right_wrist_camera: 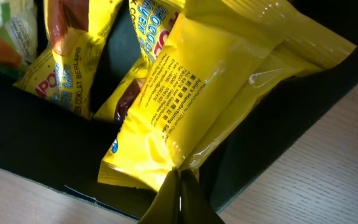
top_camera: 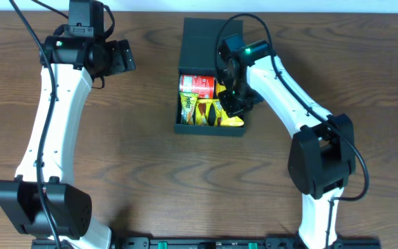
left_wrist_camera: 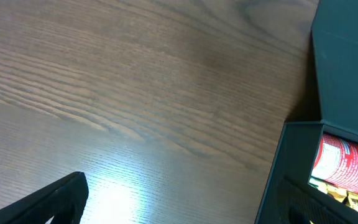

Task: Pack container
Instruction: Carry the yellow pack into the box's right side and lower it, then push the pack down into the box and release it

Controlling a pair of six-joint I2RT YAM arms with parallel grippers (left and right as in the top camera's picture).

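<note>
Tip: with right gripper (right_wrist_camera: 179,190) pinching shiny yellow foil packet (right_wrist_camera: 216,87), ease it flat into near-right corner of dark teal-green matte rectangular container (top_camera: 206,43) mid-table; leave wide-open left gripper (top_camera: 121,57) far left.

The right pincer (top_camera: 232,102) hides part of the container (top_camera: 202,41) (print on the yellow packet (top_camera: 233,122) is too small).

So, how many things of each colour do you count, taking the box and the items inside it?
Dark teal container: 1
Red can: 1
Green-and-yellow packet: 1
Yellow packets: 3 that can be told apart; they overlap, so more may be hidden
Total: 6
</note>
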